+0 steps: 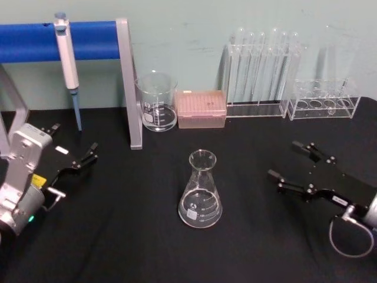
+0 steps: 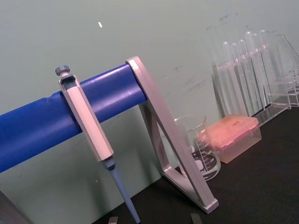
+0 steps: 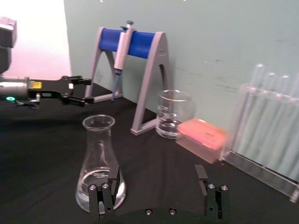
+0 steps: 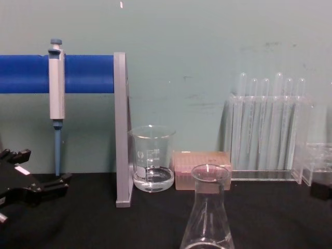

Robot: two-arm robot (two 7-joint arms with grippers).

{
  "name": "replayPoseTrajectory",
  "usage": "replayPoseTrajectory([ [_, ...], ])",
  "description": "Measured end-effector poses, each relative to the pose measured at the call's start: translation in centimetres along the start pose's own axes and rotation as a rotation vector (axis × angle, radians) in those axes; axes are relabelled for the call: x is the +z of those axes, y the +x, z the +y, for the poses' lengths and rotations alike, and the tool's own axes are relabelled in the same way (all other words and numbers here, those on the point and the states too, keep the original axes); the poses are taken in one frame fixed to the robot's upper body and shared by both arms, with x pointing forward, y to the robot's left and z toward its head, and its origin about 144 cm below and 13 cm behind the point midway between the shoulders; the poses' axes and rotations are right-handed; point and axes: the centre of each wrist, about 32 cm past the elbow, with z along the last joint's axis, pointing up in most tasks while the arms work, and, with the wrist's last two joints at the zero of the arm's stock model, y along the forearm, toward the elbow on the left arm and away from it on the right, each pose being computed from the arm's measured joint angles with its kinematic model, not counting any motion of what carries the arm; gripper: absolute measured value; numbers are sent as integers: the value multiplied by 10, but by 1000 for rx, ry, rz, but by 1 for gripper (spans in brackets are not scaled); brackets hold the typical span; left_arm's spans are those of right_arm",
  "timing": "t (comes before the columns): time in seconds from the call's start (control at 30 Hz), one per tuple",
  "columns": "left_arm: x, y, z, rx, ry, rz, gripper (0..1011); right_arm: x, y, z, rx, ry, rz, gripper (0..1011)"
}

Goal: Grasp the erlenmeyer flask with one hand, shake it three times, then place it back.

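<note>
**Flask stands between the arms, nearer the right one**

The flask (image 1: 200, 191) stands upright on the black counter (image 1: 118, 236) at the centre of the head view. Its neck points straight up, there is a little clear liquid in its wide base, and nothing holds it. The right gripper (image 1: 281, 158) sits at the right of that frame, its fingers (image 1: 277, 175) spread wide and aimed leftward at the flask. The left gripper (image 1: 75, 138) sits at the left of the frame, also spread wide and empty, and its gap to the flask looks longer. I judge the right arm the better placed. The move turns on closing that sideways gap so the upright neck ends up between the fingers.

The right wrist view adds something the head view cannot show. There the flask lines up with one finger rather than with the open space between the two, so a straight push would likely strike glass. The gripper probably needs to shift across first.

The chest view gives the side profile, with the narrow neck and flared rim at lower centre. The beaker (image 4: 152, 158) and pink box (image 4: 201, 168) stand well behind the flask, apart from it. The left wrist view faces the pipette (image 2: 88, 135) hanging on its blue stand (image 2: 42, 121).
</note>
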Motion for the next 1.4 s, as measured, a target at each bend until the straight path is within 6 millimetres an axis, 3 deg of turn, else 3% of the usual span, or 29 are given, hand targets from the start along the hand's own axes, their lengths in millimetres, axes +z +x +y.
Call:
replayPoseTrajectory([
  [0.6, 0, 0, 0, 0, 0, 0, 1001, -5, 6, 45, 186, 5, 28, 1000],
  [1.4, 0, 0, 0, 0, 0, 0, 1001, -13, 9, 85, 313, -22, 67, 1000],
])
